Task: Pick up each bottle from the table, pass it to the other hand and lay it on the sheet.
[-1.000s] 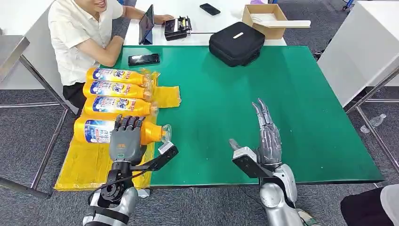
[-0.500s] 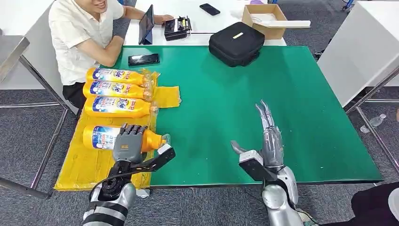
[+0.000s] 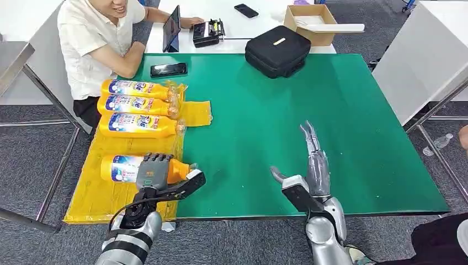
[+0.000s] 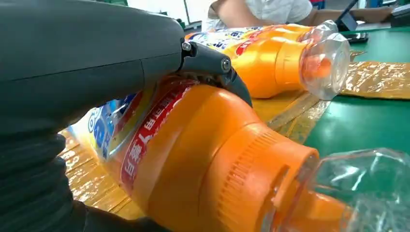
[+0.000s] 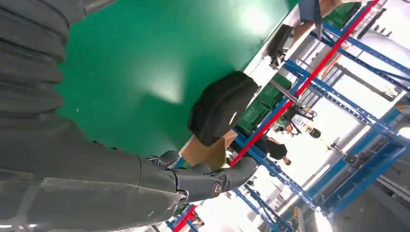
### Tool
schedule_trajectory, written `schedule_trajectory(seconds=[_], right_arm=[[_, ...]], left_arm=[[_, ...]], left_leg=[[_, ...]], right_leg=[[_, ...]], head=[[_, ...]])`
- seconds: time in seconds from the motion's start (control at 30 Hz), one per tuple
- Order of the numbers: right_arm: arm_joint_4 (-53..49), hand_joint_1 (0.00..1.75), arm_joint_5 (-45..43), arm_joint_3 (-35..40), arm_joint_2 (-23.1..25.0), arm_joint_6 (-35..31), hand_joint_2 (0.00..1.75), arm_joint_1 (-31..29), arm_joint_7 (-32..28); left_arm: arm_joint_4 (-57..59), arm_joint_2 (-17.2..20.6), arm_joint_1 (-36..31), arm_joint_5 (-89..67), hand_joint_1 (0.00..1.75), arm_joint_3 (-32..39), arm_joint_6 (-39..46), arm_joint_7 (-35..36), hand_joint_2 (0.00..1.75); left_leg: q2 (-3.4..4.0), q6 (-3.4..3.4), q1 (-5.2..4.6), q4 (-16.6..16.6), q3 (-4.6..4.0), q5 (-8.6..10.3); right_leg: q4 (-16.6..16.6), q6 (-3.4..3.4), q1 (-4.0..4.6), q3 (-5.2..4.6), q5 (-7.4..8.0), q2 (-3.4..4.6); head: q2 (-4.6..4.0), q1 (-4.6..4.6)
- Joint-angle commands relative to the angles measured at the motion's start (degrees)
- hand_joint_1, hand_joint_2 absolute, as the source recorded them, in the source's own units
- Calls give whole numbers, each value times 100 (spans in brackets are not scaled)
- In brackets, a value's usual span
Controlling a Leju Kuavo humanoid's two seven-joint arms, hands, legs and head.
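Left hand (image 3: 153,172) grasps orange detergent bottle (image 3: 130,168) lying on yellow sheet (image 3: 99,193); right hand (image 3: 315,165) released, fingers straight, above green table (image 3: 265,121).

Count: 4 orange bottles, 3 in a row at (image 3: 135,88), (image 3: 134,105), (image 3: 138,125), plus 1 nearer (image 3: 124,167), all on 1 yellow sheet (image 3: 99,193). 1 green desk (image 3: 359,121). 2 phones (image 3: 168,69), (image 3: 245,10). 1 black bag (image 3: 277,51), 1 cardboard box (image 3: 312,22), 1 tablet (image 3: 172,27), at least 2 people. 2 robot hands: left hand (image 3: 153,172), right hand (image 3: 315,160).
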Motion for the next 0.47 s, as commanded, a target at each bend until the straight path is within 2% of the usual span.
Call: schedule_trajectory(seconds=[0.03, 0.07, 0.1, 0.13, 0.2, 0.47], right_arm=[[619, 0, -69, -213, 84, 49, 175, -272, -68], [699, 0, -76, -236, 99, 54, 175, -289, -67], [757, 0, -90, -261, 109, 57, 175, -300, -72], [807, 0, -100, -272, 109, 59, 175, -305, -80], [848, 0, -116, -283, 111, 43, 175, -315, -108], [898, 0, -126, -402, 100, 37, 175, -347, -123]], left_arm=[[1027, 229, -434, -61, 134, 134, -203, 125, 175], [1156, 176, -477, -25, 138, 290, -177, 27, 175], [1234, 134, -494, -7, 79, 403, -132, -45, 175], [1275, 118, -501, -43, 40, 421, -139, -71, 175], [1290, 74, -508, -56, 0, 493, -113, -91, 175], [1218, -108, -492, -41, 0, 689, -230, -466, 175]], left_leg=[[19, -3, 6, -6, 27, -6], [27, -3, 6, -9, 39, -9], [23, -2, 5, -8, 32, -7], [29, -3, 6, -12, 44, -8], [28, -3, 7, -13, 46, -8], [16, -1, 4, -7, 43, -4]], right_leg=[[-10, -22, 10, 25, 0, 11], [-12, -28, 12, 34, -1, 16], [-11, -23, 9, 28, 0, 14], [-15, -30, 12, 40, 0, 17], [-17, -29, 12, 43, 1, 17], [-10, -19, 8, 42, 0, 8]], head=[[0, 0], [0, 0], [0, 0], [0, 0], [0, 0], [0, 0]])
